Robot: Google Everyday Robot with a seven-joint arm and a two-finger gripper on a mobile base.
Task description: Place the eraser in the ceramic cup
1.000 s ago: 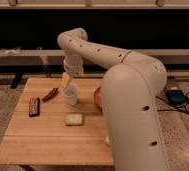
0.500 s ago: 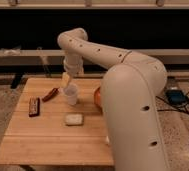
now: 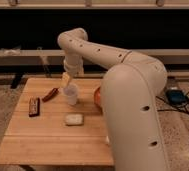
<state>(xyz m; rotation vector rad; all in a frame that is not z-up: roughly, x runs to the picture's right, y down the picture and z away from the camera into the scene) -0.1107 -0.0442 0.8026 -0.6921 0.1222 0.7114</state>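
Hovering right above the ceramic cup (image 3: 71, 94): the gripper (image 3: 66, 80), hanging down from the wrist at the back-centre of the wooden table (image 3: 53, 142). Its tan tip lines up with the cup's far rim in the view, touching or clear of it, can't tell which. Grip state: cannot tell from this angle, and nothing visibly in it. Eraser (image 3: 34, 106) is not in the cup; it lies flat on the table's left side, well apart from the gripper, long axis running roughly front to back. Small red elongated object (image 3: 50, 94) lies diagonally between eraser and cup, closer to the eraser's far end. Cup is upright, roughly mid-table toward the back. Pale whitish rounded block (image 3: 74, 119) sits just in front of the cup, apart from it. Orange bowl (image 3: 97, 96) is to the cup's right, mostly hidden behind the white arm (image 3: 133, 100), which fills the right half of the view and arcs up and over to the wrist. Blue device (image 3: 175, 95) with cables on the floor at right.
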